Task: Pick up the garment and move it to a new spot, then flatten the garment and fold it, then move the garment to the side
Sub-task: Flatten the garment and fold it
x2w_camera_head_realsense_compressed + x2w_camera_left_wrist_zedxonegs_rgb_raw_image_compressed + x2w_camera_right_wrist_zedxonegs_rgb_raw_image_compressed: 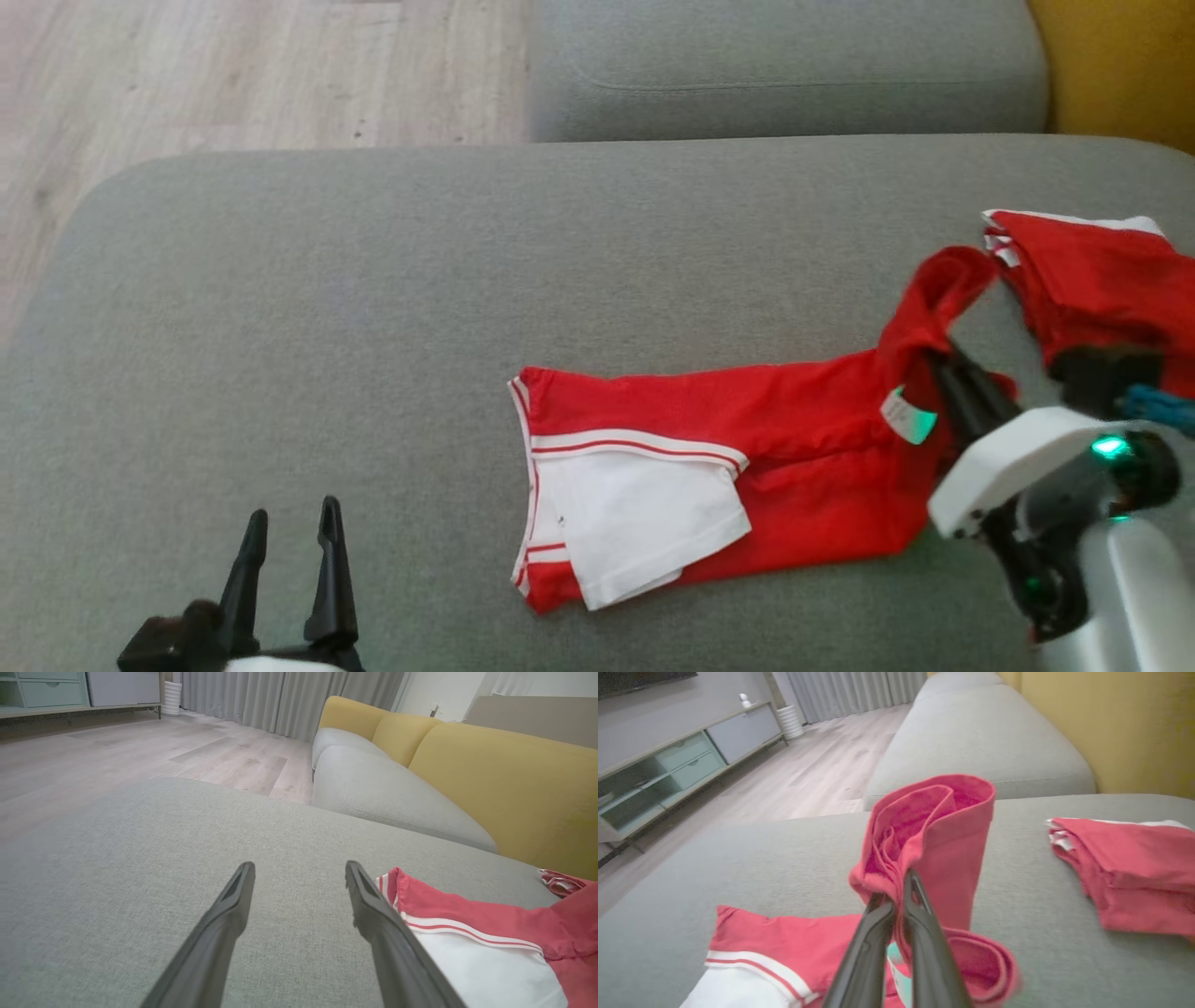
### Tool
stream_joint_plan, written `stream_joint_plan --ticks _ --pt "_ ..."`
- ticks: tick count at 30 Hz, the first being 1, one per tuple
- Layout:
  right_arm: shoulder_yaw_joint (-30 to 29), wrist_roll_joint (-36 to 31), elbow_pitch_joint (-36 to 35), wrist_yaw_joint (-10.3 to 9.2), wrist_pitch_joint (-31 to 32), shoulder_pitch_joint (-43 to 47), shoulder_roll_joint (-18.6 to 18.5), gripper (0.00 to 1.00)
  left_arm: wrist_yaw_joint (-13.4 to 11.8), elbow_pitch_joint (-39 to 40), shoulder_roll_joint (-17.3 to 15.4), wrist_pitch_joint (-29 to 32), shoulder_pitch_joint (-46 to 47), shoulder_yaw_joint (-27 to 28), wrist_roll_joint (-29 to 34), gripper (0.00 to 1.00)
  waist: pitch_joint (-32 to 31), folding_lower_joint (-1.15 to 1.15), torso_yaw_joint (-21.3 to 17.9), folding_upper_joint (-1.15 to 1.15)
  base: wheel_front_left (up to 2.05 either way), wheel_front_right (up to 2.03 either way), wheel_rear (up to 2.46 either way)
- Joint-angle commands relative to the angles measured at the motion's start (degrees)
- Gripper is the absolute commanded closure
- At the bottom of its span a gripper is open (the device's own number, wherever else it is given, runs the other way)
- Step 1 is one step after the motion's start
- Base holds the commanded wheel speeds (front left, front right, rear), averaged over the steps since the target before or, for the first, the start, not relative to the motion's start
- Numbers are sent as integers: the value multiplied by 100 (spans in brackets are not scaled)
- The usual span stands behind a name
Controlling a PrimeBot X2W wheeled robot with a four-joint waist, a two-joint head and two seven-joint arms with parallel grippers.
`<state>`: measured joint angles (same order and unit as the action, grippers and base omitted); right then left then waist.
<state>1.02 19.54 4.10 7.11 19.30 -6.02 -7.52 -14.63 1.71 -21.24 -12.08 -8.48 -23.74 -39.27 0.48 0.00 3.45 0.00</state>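
Grey sofa cushion (280, 308): my right hand (938, 359) clamps a raised fold, perhaps the waistband, of the garment (747, 411); my left hand (291, 523) sits released beside it.

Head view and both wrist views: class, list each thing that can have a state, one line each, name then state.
red and white garment: mostly lying on the grey cushion, one end lifted and bunched.
right gripper: shut on the garment's lifted end.
left gripper: open, holding nothing.
second red garment: folded, lying apart from the first.
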Motion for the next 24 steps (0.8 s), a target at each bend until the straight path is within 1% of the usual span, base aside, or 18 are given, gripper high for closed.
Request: stream_joint_plan --ticks 1,4,8,9,14,16,20,24 --pt "229 40 -321 37 22 -128 0 100 -1 123 -65 -25 320 222 46 0 12 0 75 0 0 0 0" --pt "569 135 -392 37 48 -176 131 100 2 120 -45 -35 333 208 46 0 49 0 195 0 0 0 0" --pt "1150 244 -197 37 -15 -294 311 100 6 126 -19 -44 389 192 53 0 121 0 384 0 0 0 0" --pt "1425 311 -5 37 -92 -366 382 100 16 122 -6 -46 431 178 58 0 157 0 481 0 0 0 0" --pt "2057 528 666 37 -317 -514 456 100 53 81 38 -49 541 127 71 0 208 0 702 0 0 0 0" --pt "2318 730 909 37 -434 -590 460 100 63 57 54 -50 576 108 76 0 214 0 766 0 0 0 0" --pt "2773 1152 1347 37 -623 -783 462 100 108 -22 65 -69 623 108 56 0 224 0 831 0 0 0 0" --pt "3097 1401 1839 37 -812 -1058 463 100 126 -76 94 -88 657 91 57 0 234 0 857 0 0 0 0"
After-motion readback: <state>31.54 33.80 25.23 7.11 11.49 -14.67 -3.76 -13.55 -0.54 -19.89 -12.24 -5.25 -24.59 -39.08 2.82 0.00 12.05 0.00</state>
